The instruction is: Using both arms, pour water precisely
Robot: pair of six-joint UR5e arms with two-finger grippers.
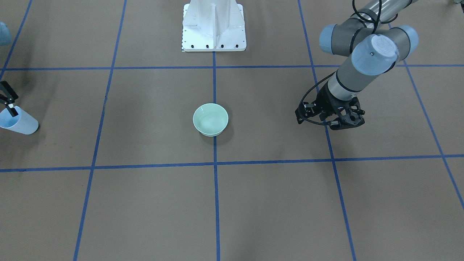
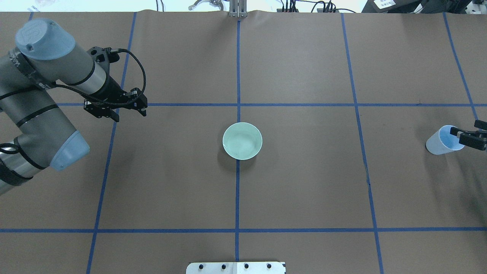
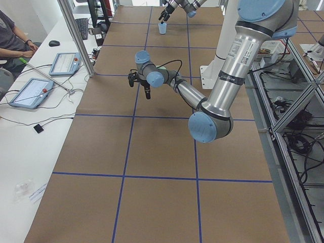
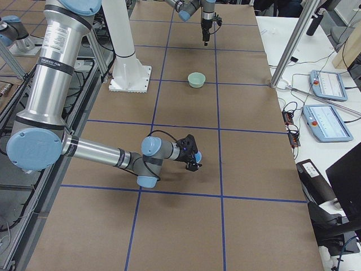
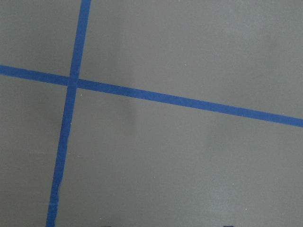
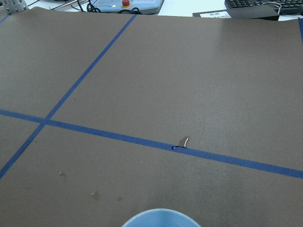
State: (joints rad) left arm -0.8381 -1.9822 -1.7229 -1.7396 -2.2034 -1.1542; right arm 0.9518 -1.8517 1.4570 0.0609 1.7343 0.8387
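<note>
The near left arm point(image 3: 223, 86) bends low over the brown table point(image 3: 162, 202). Its left gripper point(image 3: 138, 90) hangs above a blue tape line point(image 3: 135, 109) with the fingers spread apart. Far down the table, the right gripper point(image 3: 163, 20) meets the rim of a pale blue cup point(image 3: 162, 29). A person point(image 3: 12, 43) sits at a white desk point(image 3: 20, 136) holding two tablets point(image 3: 31, 92).

A long table point(image 2: 304, 182) is shown, covered in brown paper and marked into large squares by blue tape lines point(image 2: 238, 76). A pale green bowl point(image 2: 242, 140) is set at the middle, on a tape line. A pale blue cup point(image 2: 437, 146) is seen near the robot's right end, well apart from the bowl. A white bolted pedestal point(image 1: 214, 25) is fixed at the robot's edge. Small wet spots point(image 6: 96, 195) are seen near the cup.
</note>
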